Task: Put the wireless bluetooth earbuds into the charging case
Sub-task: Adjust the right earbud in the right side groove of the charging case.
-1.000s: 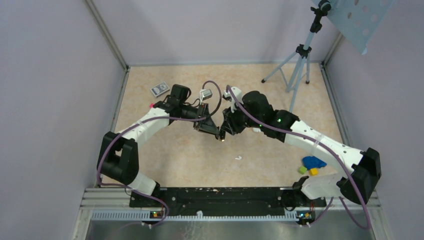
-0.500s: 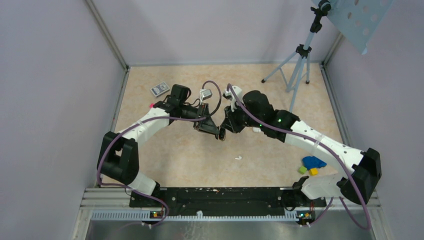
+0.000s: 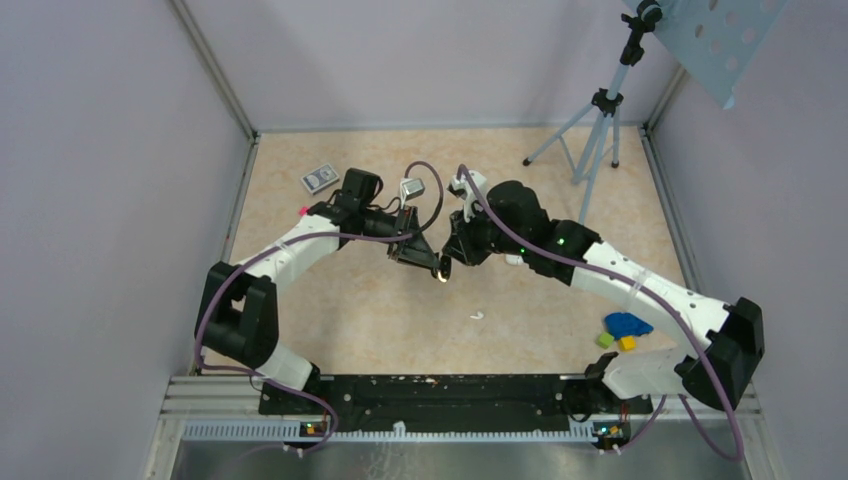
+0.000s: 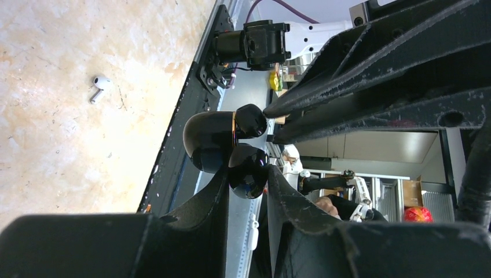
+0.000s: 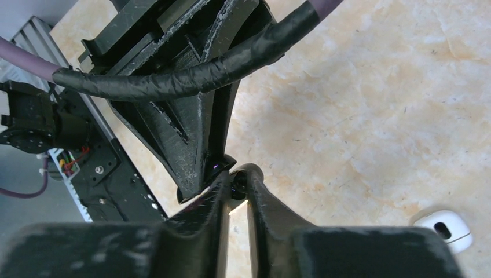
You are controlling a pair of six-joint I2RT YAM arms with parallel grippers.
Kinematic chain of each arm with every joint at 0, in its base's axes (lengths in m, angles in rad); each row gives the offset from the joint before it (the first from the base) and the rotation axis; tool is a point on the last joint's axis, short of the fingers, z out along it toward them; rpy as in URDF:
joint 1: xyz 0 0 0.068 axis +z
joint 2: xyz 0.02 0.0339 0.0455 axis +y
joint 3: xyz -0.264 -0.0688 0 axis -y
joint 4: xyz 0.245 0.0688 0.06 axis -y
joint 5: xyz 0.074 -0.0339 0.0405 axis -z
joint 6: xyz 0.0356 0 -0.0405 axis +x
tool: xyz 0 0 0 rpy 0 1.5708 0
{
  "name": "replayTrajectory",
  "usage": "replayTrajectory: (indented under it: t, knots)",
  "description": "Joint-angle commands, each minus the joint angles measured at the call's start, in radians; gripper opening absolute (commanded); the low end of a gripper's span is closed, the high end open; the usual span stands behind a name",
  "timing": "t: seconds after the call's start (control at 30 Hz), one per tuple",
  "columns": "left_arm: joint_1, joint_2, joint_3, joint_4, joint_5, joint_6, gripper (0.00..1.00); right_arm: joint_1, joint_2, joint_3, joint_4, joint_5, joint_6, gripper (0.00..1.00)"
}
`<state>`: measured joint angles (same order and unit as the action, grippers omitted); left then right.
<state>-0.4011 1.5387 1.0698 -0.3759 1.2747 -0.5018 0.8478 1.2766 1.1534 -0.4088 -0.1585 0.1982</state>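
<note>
The left gripper point(image 4: 247, 174) clamps a glossy black rounded charging case point(image 4: 209, 139). The right gripper point(image 5: 236, 183), its jaws slightly apart, touches it.

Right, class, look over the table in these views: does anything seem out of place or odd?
Yes. A white earbud lies loose on the table, alone, nearer the arm bases than the left claw, which pinches a glossy black item in mid-air. Lying outside any case, it looks dropped or not yet dealt with.
</note>
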Motion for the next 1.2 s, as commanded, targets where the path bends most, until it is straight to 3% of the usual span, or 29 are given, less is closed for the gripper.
replayTrajectory:
  t: [0.0,0.07,0.17,0.23,0.43,0.6,0.87,1.17]
  knots:
    - [-0.002,0.001,0.042,-0.012,0.036,0.05,0.0,-0.007,-0.05,0.02,0.014,-0.001,-0.018,0.23]
    - [-0.002,0.019,0.065,-0.088,0.056,0.124,0.0,-0.007,-0.059,0.024,0.011,-0.009,-0.057,0.29]
    - [-0.004,0.069,0.139,-0.276,0.067,0.289,0.0,-0.007,-0.075,0.035,-0.021,-0.025,-0.155,0.31]
    - [-0.014,0.084,0.168,-0.316,0.06,0.332,0.0,-0.007,-0.096,0.018,-0.036,-0.02,-0.223,0.31]
    - [-0.036,0.115,0.183,-0.347,0.069,0.359,0.0,-0.007,-0.277,-0.197,0.083,-0.104,-0.484,0.3]
    - [-0.096,0.117,0.19,-0.369,0.063,0.384,0.0,-0.007,-0.411,-0.297,0.135,-0.077,-0.558,0.31]
    - [-0.144,0.137,0.201,-0.408,0.126,0.39,0.0,-0.006,-0.452,-0.344,0.143,-0.192,-0.635,0.33]
    - [-0.144,0.132,0.209,-0.412,0.134,0.377,0.0,-0.007,-0.374,-0.297,0.104,-0.288,-0.667,0.33]
